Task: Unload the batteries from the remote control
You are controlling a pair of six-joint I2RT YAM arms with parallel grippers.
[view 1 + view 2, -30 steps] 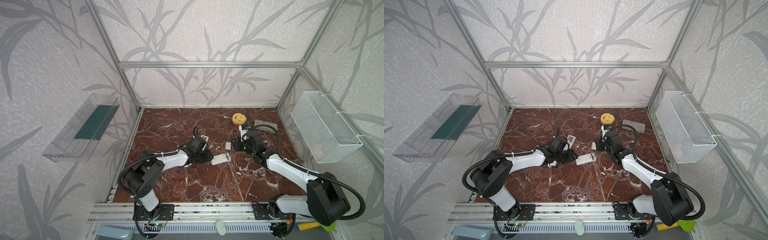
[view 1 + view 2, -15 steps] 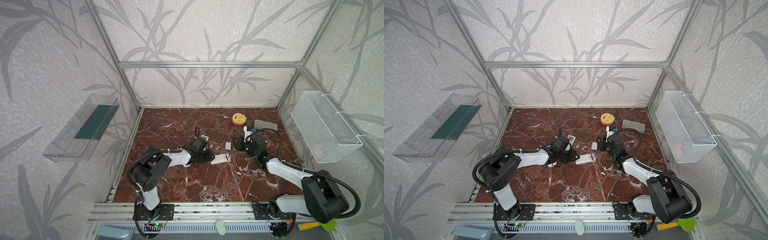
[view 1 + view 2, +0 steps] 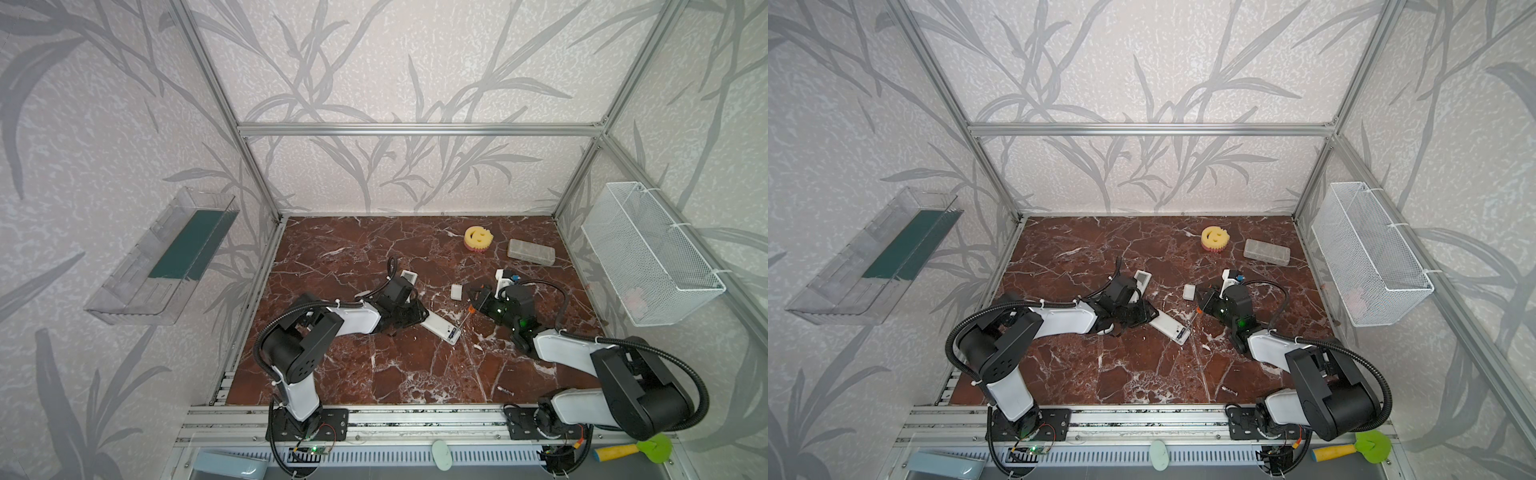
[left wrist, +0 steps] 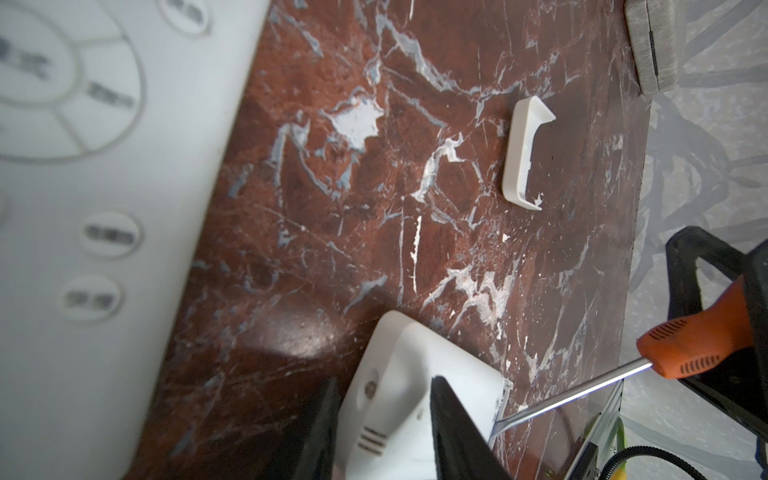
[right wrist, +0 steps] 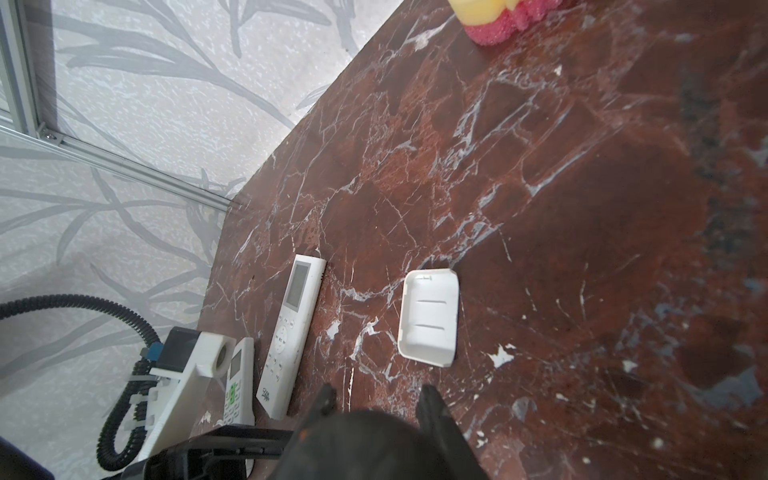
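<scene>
Left tool is open around remote control — pointing diagonally front-right.

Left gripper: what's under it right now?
Under the left gripper lies a white remote, between its fingers, with the screwdriver tip at its end. The remote's underside and whatever is in its battery compartment are covered.

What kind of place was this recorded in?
Probably a lab robot cell: aluminium frame, leaf-patterned wall panels, marble-look tabletop, left arm and right arm bolted to a front rail.
</scene>
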